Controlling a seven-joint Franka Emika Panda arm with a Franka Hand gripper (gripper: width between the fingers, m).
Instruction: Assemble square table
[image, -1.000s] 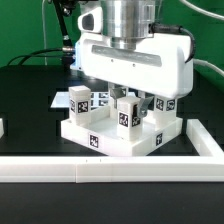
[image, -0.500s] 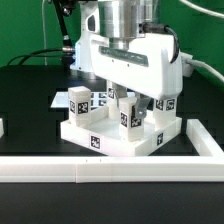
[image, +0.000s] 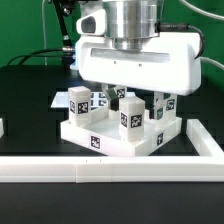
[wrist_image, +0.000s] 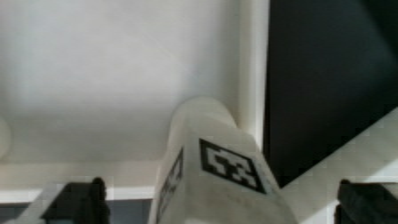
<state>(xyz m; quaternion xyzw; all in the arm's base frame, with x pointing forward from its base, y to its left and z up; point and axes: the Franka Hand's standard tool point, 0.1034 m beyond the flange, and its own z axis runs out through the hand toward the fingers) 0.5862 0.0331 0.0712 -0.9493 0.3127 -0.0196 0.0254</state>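
Observation:
The square table's white slab (image: 108, 138) lies flat with a tag on its near edge. Several white tagged legs stand on it: one at the exterior view's left (image: 80, 102), one beside it (image: 99, 101), one in the middle (image: 130, 114), one at the right (image: 163, 108). My gripper (image: 135, 97) hangs just above the middle legs, jaws wide apart. In the wrist view a tagged leg (wrist_image: 221, 160) stands between my open gripper's (wrist_image: 222, 204) dark fingertips (wrist_image: 79, 200), touching neither. The slab (wrist_image: 107, 80) fills the view behind it.
A long white border rail (image: 100, 170) runs along the front and turns back at the exterior view's right (image: 205, 140). A flat white sheet (image: 57, 100) lies behind the slab at the left. The black table (image: 30, 90) surrounds everything.
The hand has turned about its vertical axis, from angled to more nearly square-on to the exterior camera. The legs and slab have barely moved.

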